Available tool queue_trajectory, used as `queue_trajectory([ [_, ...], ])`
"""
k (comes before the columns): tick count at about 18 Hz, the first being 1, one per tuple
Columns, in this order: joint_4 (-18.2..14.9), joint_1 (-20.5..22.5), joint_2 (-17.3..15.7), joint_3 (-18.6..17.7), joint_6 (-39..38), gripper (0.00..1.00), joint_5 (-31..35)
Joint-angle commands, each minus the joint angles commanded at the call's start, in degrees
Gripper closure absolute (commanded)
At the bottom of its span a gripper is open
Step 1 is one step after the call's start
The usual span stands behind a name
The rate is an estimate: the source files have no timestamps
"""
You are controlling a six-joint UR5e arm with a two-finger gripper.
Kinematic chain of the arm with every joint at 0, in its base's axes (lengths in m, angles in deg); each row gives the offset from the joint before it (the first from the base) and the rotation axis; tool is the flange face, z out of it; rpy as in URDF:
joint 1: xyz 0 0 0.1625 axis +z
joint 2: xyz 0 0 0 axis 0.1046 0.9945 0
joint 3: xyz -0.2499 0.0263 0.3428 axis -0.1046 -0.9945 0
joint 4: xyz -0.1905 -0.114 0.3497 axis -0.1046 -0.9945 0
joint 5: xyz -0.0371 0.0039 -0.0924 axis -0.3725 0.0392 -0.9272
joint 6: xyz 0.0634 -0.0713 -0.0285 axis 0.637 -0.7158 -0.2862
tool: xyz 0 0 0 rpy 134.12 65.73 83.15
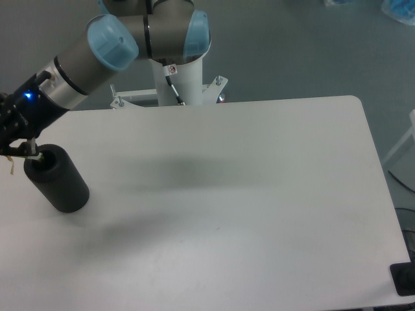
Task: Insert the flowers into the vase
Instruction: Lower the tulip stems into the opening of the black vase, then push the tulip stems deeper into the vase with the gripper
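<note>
The vase is a matte black cylinder standing at the table's left edge, its top hole facing up and left. My gripper is at the far left of the frame, up and left of the vase's mouth, its fingers out of the frame. A short greenish stem end shows between the gripper and the hole, touching the vase's rim. A thin tan strand hangs beside it. The red buds of the flowers are hidden behind the gripper or cut off by the frame edge.
The arm's grey and blue links reach from the white base column at the table's far edge down to the left. The white table has a rounded far right corner. A dark object sits at the near right corner.
</note>
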Motion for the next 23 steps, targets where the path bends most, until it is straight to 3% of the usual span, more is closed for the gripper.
queue_trajectory([
  [4, 0.1, 0.5, -0.2, -3.5, 4.6, 1.0, -0.1],
  [12, 0.2, 1.3, -0.4, -6.2, 10.5, 0.99, -4.3],
  [18, 0.2, 2.0, -2.0, -12.3, 15.8, 0.99, -4.3],
  [23, 0.2, 2.2, -1.9, -12.9, 17.3, 0.99, -4.4],
])
